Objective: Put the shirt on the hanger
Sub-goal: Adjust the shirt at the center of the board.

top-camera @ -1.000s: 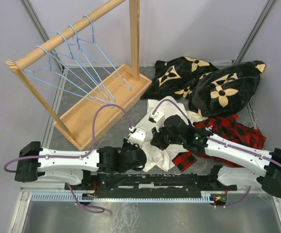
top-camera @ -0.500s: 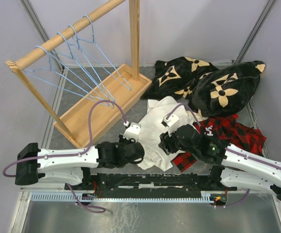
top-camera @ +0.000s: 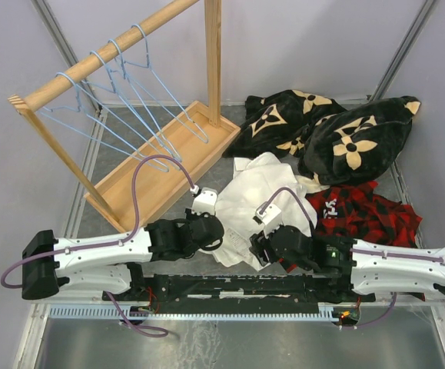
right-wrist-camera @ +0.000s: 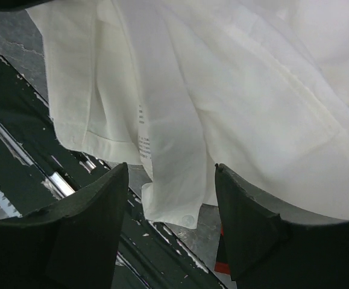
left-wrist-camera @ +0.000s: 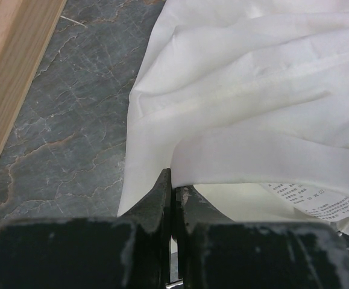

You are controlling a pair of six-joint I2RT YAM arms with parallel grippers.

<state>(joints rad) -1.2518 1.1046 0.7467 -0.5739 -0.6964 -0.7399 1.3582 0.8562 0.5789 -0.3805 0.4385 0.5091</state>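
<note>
**Left end effector pinching the shirt's edge, right one spread open**

The shirt (top-camera: 257, 196) is lying crumpled on the grey marbled tabletop (left-wrist-camera: 59, 138), just toward 6 o'clock from the middle of the overhead view. I am clamping its folded lower edge in my left end effector (left-wrist-camera: 173, 189). The jaws are pressing flat together on the cloth, I judge so that I can lift that side and spread it out. My right end effector (right-wrist-camera: 169, 180) is standing with its jaws wide apart and gripping nothing. The shirt's loose hem is draping in front of it, probably waiting for a second hold.

The hanger (top-camera: 154, 74) I am aiming for is hanging among four alike from the wooden rail (top-camera: 107, 54) at 10 o'clock, well apart from the shirt. So the task is looking barely begun.

A white care label (left-wrist-camera: 313, 195) is showing inside the hem. Its print is too small for me to read.

At 1 o'clock a black blanket (top-camera: 345, 138) with tan flower motifs is bunching up, and at 4 o'clock a red-and-black plaid garment (top-camera: 368, 211) is lying partly under the shirt. I am reading no words on either.
</note>
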